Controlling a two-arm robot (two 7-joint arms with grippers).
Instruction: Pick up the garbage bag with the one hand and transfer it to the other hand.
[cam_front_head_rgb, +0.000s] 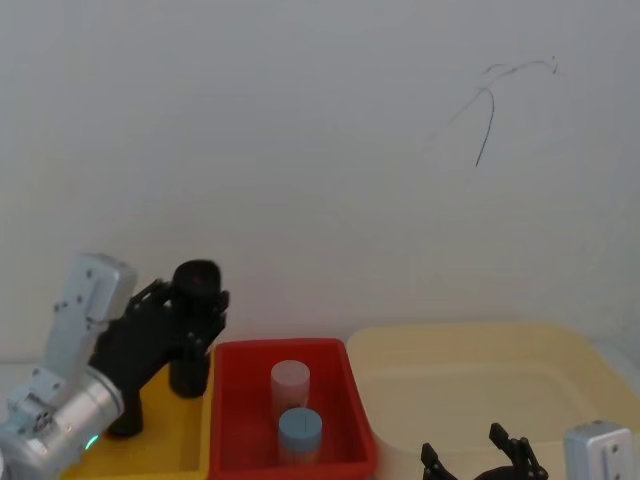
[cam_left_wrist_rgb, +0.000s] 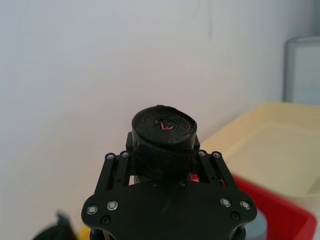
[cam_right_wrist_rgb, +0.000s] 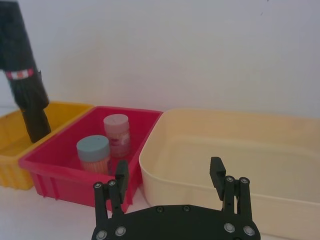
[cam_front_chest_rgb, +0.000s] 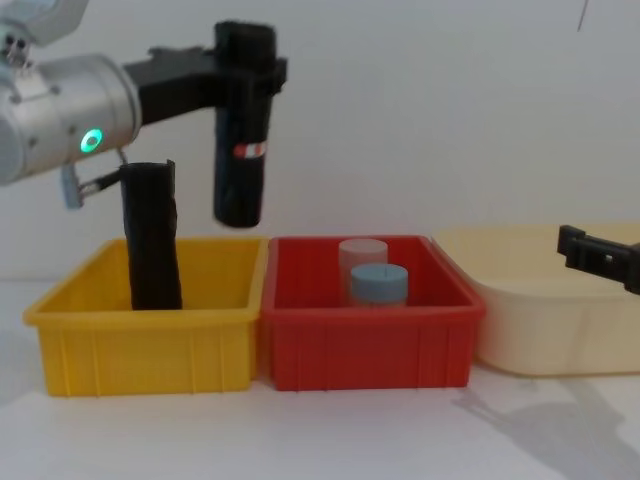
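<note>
Left hand (cam_front_chest_rgb: 243, 68) grips upright garbage bag (cam_front_chest_rgb: 240, 175) above yellow bin (cam_front_chest_rgb: 140, 348)

The garbage bag (cam_front_chest_rgb: 240, 180) is glossy black plastic film. The red bin (cam_front_chest_rgb: 370, 350) and yellow bin (cam_front_chest_rgb: 150, 350) look smooth plastic.

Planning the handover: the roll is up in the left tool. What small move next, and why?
Probably carry the roll rightward over the red bin. The left tool holds it upright, clear above the yellow bin, while the right tool sits open and low by the cream tub, far off.
</note>
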